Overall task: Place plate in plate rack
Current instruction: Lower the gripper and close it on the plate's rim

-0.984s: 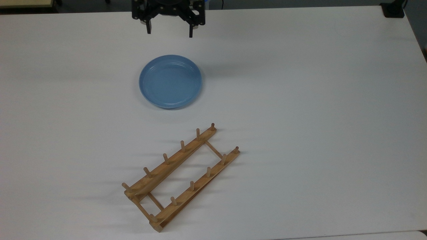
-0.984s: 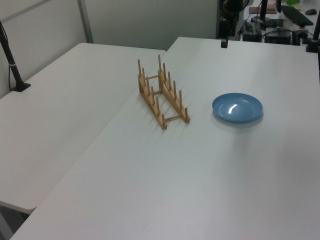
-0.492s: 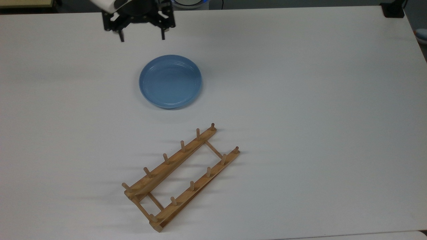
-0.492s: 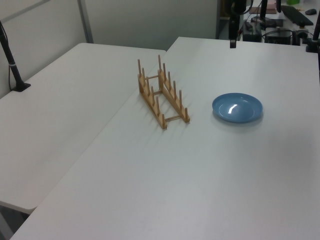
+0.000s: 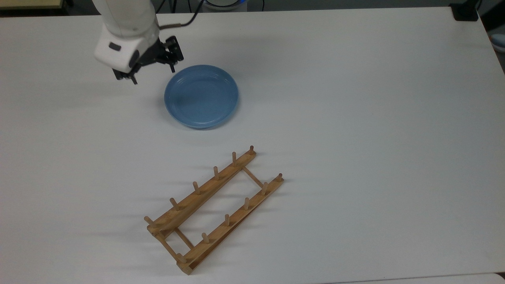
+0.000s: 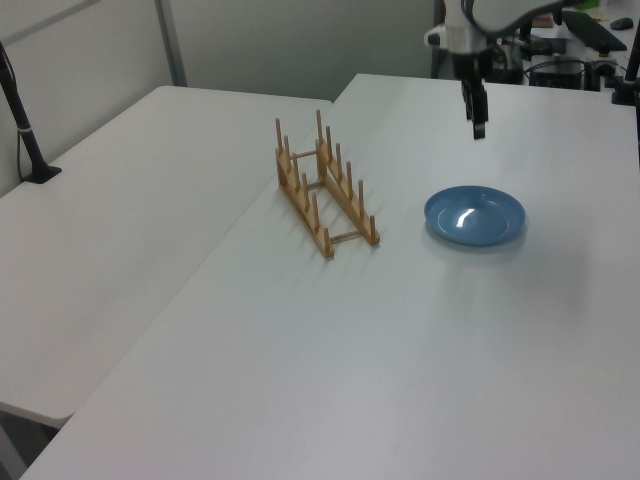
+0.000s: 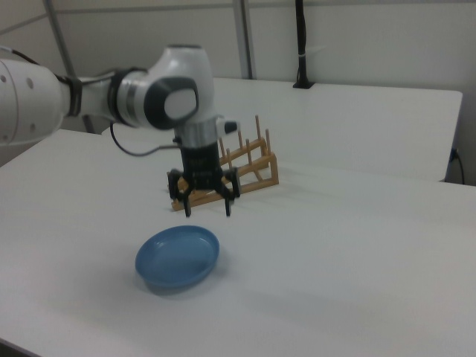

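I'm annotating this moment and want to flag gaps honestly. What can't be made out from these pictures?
- How high the gripper hangs above the plate: no view settles the gap.
- Top view: the arm's white housing covers part of the gripper.
- Left view: the fingers overlap, so their spread is unreadable; the arm is cut off by the upper edge.
- Right view: the arm hides part of the plate rack.
- The plate's underside: hidden against the table.

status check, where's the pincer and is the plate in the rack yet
Pincer open, empty, above the table beside the blue plate. Plate flat on the white table, untouched. Wooden plate rack empty. Nothing between them.
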`<state>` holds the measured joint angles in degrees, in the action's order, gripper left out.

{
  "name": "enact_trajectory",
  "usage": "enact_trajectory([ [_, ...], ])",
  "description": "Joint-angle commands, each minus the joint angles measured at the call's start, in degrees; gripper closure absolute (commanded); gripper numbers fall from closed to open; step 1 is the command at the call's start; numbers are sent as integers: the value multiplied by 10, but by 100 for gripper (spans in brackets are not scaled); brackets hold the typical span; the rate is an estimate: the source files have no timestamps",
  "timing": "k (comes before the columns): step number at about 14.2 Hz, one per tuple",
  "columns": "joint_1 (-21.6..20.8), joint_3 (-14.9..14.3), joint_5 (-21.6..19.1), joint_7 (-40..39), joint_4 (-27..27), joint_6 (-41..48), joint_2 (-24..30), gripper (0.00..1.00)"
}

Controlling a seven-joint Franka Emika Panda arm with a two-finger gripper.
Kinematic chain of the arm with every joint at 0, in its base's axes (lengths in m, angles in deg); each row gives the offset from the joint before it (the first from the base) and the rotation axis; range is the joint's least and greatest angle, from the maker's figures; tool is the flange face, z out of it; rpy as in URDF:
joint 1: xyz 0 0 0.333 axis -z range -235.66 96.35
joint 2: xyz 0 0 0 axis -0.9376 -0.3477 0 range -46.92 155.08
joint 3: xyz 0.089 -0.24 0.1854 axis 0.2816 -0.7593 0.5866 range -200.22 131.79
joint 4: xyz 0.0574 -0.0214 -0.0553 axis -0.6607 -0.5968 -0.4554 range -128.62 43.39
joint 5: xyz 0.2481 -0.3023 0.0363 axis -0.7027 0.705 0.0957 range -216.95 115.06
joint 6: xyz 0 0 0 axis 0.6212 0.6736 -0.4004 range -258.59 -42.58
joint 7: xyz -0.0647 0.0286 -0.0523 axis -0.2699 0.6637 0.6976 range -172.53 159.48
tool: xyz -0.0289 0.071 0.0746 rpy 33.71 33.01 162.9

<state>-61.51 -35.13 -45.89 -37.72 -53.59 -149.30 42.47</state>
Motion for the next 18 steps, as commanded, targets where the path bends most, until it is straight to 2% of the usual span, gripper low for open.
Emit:
enact_trajectory([
  [1, -3, -2, 14, -15, -68, -65, -8, 17],
  [4, -4, -3, 15, -9, -73, -94, -35, 34],
  [10, -5, -3, 28, 3, -70, -125, -68, 44],
  [13, -8, -3, 32, 17, -67, -127, -78, 64],
  [16, -11, -2, 32, 29, -64, -128, -80, 93],
  [17, -12, -1, 32, 35, -60, -128, -80, 100],
  [18, -14, 0, 32, 45, -56, -128, -80, 100],
])
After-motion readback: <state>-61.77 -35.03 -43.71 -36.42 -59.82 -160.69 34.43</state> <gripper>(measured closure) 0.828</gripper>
